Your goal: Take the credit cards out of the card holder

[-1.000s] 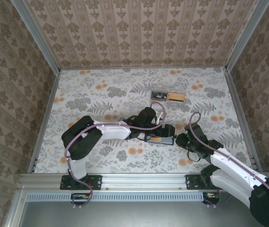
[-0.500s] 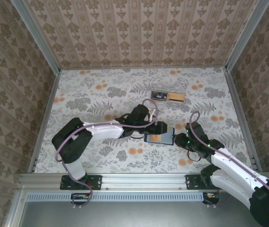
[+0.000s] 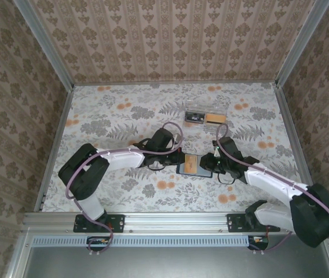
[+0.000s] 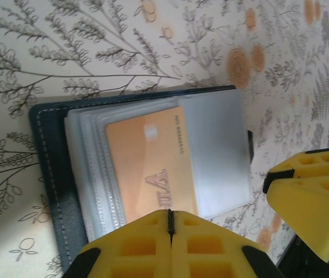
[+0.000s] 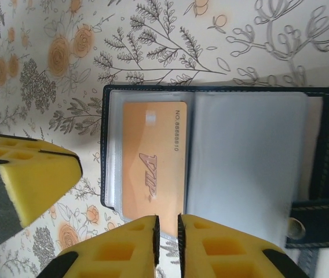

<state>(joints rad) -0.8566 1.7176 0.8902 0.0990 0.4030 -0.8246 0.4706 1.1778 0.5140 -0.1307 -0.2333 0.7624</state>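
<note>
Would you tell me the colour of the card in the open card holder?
The card is orange with VIP lettering, clearest in the right wrist view.

Left arm (image 3: 118, 157), right arm (image 3: 269, 182): white shells, black joints, mauve cables (image 3: 218, 134) looping outside. Fingers (image 4: 135, 246): yellow, grid-moulded, dark bases.

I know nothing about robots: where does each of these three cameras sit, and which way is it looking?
Top camera: fixed above and behind the arms, looking down at the table; both arms show, the left gripper and right gripper flanking the card holder.
Left wrist: rides the left arm, looking down past its own yellow fingers at the open card holder.
Right wrist: rides the right arm, likewise, over its own yellow fingers.
Shared: both wrist views show the orange card and a finger of the other gripper.
</note>
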